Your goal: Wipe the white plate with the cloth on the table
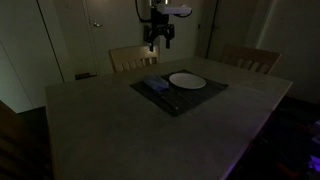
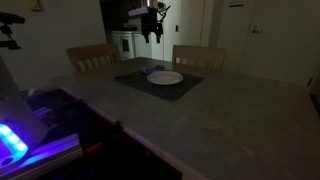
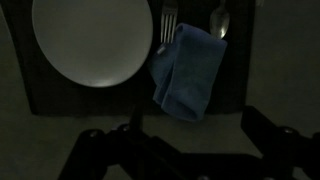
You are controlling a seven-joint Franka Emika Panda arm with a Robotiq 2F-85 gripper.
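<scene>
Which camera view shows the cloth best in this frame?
The wrist view: the cloth fills the middle, bluish, bunched, lying beside the white plate and partly over a fork. In both exterior views it is just a small dim patch on the dark placemat.

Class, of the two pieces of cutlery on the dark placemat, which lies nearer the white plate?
The fork, its tines right beside the rim of the white plate; the spoon lies farther off, past the cloth.

No text, label, brand, number or sign can be read anywhere in these dim views; every surface looks plain or is too dark to tell.
</scene>
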